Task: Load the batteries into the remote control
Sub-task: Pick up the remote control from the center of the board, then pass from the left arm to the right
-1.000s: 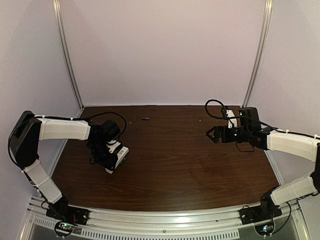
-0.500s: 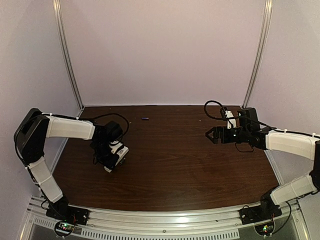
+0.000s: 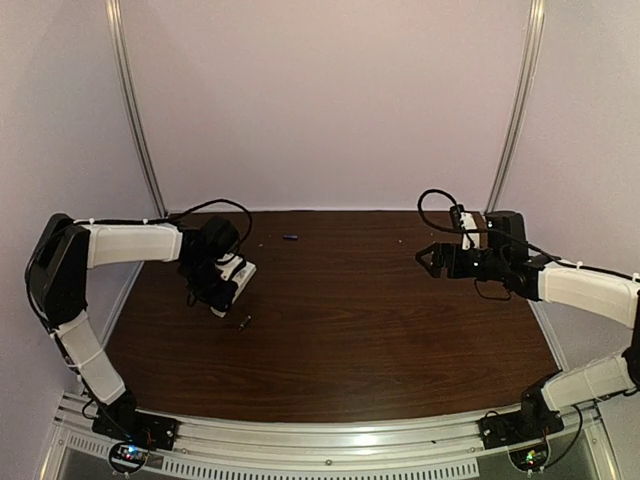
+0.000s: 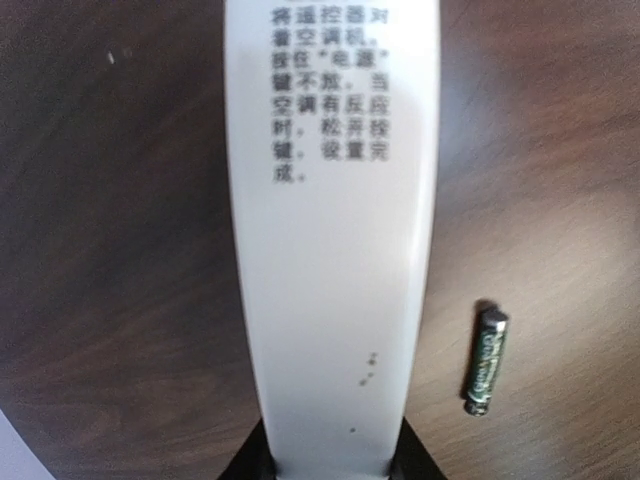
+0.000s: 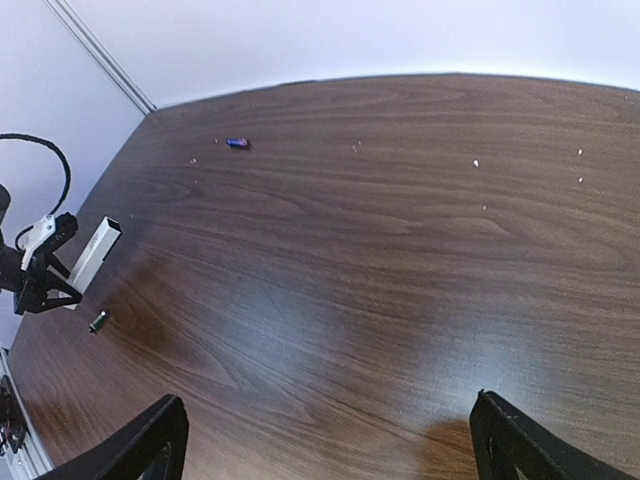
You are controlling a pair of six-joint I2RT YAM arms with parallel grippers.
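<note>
No battery bay shows in any view. The left wrist view gives only a plain face of the slim white rectangular plastic remote control [image 4: 330,270], printed with black Chinese characters. Both batteries lie outside it on the dark brown wood-grain table [image 3: 380,340].

Left gripper [image 4: 330,462]: jaws pinching the near end of the remote, one dark finger [image 4: 252,462] on each side of the bar. The remote sticks out ahead of the gripper and is tilted in the top view. Cannot tell whether its far end touches the table.

The small dark green cylindrical battery [image 4: 486,360] lies flat on the table just beside the remote, to its right in the left wrist view. It is clear of the bar and of the fingers. In the top view it sits just near-side of the left gripper.

The small bluish-purple cylindrical battery [image 3: 290,238] lies flat near the back edge of the table. It is well apart from both grippers and from the remote.

Right gripper [image 3: 428,259]: jaws spread wide, with the two dark fingers [image 5: 150,440] at opposite bottom corners of its wrist view. There is nothing between them and they touch nothing. It hangs over the right side of the table, pointing toward the left arm, well apart from the remote and both batteries.
</note>
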